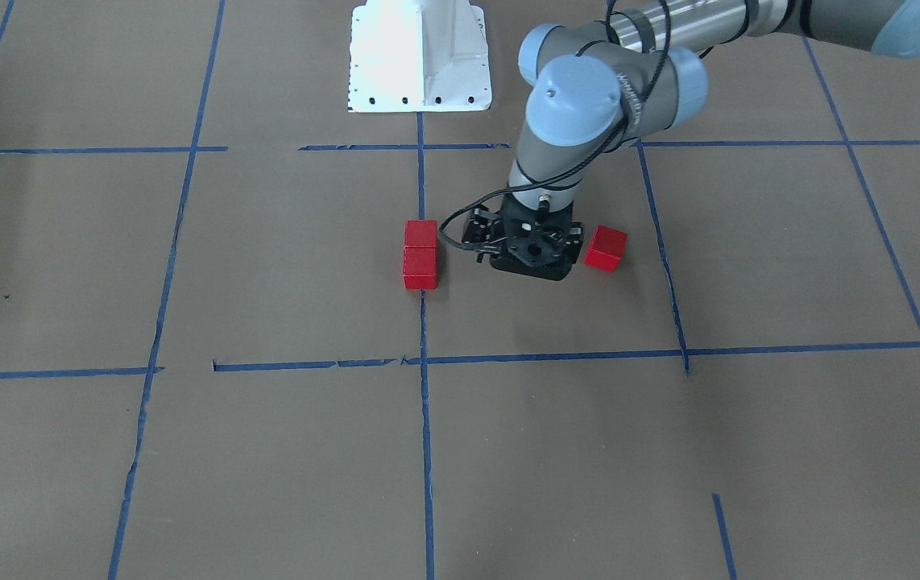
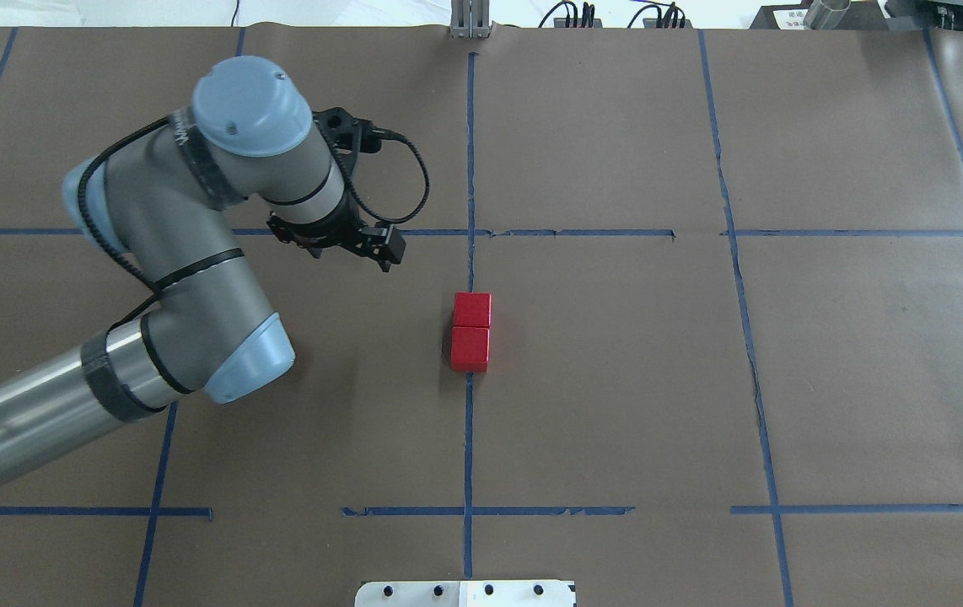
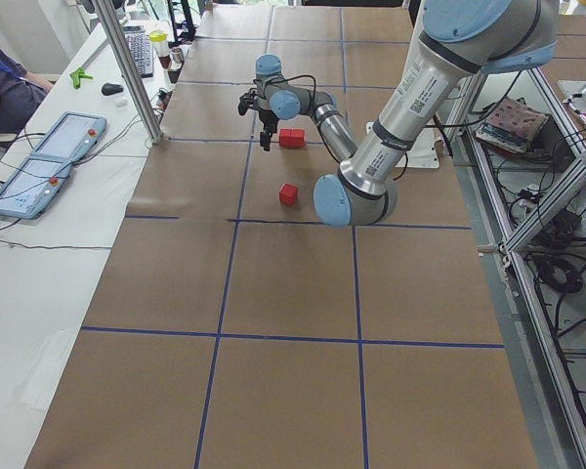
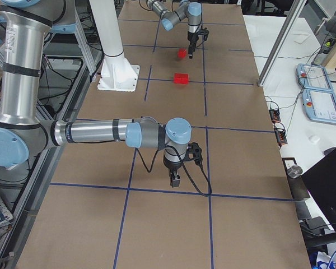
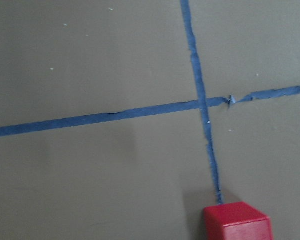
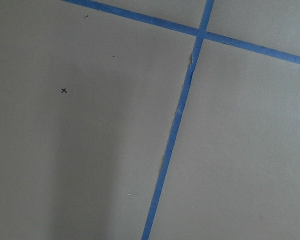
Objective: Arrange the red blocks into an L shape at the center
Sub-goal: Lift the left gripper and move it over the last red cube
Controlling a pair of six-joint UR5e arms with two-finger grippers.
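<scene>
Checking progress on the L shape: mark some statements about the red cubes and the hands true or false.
1. Two small matte red cubes touch, in line on the blue tape line. True.
2. Another cube is stacked on them. False: the third red cube lies apart on the brown paper, beside the left hand.
3. The L is finished. False: only a two-cube row.
4. The right hand is far from all cubes. True.

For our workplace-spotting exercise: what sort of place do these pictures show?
Probably a robotics lab: a robot arm over a table with a tape grid, and control pendants on a side bench.
</scene>
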